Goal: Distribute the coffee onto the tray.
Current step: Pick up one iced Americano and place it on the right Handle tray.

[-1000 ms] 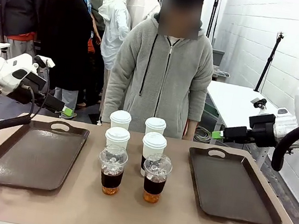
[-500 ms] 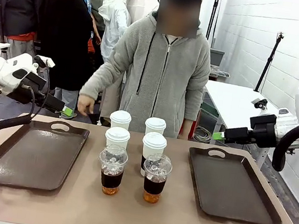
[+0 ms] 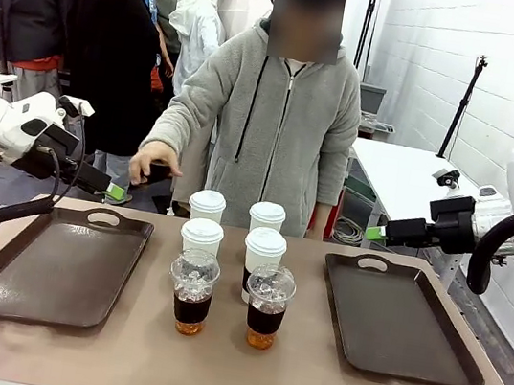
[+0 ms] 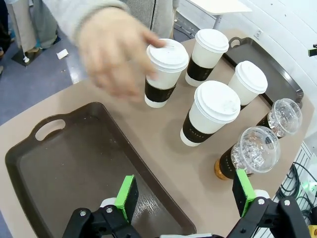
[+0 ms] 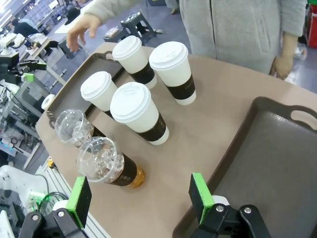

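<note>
- Left gripper [image 4: 184, 194]: jaws spread wide, with nothing between the green pads. It hangs in the air near the handle end of the left tray [image 3: 41, 276].
- Right gripper [image 5: 140, 201]: jaws likewise fully apart, holding nothing. It is poised in the air near the handle end of the right tray [image 3: 410, 332].
- Four white paper cups [image 3: 265, 249], lidded and with dark sleeves, stand upright in a two-by-two block at the middle of the table [image 3: 230, 373].
- Two iced coffee cups [image 3: 193, 291], clear, dome-lidded and holding dark liquid, stand side by side just in front of the paper cups, on the robot's side.
- All six cups rest on the table surface itself, between the two trays.
- The person stands at the far side. One hand [image 3: 153, 160] is raised, fingers loosely spread, above and to the left of the far-left paper cup. From the front it is apart from that cup.
</note>
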`<state>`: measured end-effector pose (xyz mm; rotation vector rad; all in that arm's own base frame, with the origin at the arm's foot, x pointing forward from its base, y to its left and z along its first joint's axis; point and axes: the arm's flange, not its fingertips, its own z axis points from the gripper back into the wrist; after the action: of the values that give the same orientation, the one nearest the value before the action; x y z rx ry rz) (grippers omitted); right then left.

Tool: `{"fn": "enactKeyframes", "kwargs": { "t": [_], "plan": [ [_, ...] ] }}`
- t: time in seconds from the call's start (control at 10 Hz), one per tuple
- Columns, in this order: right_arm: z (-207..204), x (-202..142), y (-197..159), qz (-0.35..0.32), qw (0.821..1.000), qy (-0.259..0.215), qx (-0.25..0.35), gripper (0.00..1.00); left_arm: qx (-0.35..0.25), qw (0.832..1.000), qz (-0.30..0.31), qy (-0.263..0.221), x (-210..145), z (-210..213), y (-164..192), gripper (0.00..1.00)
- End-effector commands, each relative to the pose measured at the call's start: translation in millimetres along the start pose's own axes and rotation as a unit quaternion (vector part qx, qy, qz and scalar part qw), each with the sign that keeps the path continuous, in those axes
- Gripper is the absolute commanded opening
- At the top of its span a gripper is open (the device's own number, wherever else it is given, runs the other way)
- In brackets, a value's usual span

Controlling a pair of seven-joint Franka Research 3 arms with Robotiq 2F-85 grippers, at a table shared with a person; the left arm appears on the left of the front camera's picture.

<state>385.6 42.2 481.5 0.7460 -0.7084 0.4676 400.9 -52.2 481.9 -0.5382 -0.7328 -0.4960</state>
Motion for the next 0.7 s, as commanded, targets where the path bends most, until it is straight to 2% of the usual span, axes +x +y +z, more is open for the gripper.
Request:
{"fn": "enactKeyframes", "kwargs": {
  "t": [0.0, 0.6],
  "plan": [
    [-5.4, 2.3, -4.2, 0.009, 1.0, -0.011, 0.01, 1.0, -0.008, 1.0, -0.003, -0.005, 0.0, -3.7, 3.8, 1.0],
    [-5.4, 2.3, -4.2, 0.009, 1.0, -0.011, 0.01, 1.0, -0.008, 1.0, -0.003, -0.005, 0.0, -3.7, 3.8, 1.0]
  ]
}}
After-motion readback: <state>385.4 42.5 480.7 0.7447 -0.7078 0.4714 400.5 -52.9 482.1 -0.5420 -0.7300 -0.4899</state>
